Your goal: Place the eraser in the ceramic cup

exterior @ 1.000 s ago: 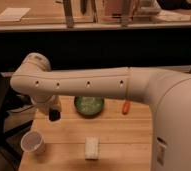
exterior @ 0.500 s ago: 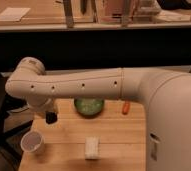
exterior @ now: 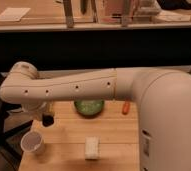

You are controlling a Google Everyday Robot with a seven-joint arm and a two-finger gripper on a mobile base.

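Observation:
The white ceramic cup (exterior: 32, 143) stands upright on the wooden table (exterior: 114, 142) near its front left corner. My gripper (exterior: 47, 116) hangs below the left end of the white arm, above and a little right of the cup. A small black block, the eraser (exterior: 48, 120), sits at the gripper's tip, held above the table. The gripper's upper part is hidden behind the arm.
A round green bowl (exterior: 89, 106) sits at the back middle of the table. A small orange stick (exterior: 125, 107) lies to its right. A pale rectangular block (exterior: 92, 148) lies at the front middle. My white arm and body fill the right side.
The gripper with the black piece has moved left and slightly down, closer to a spot above the cup. The cup, bowl and block have stayed where they were.

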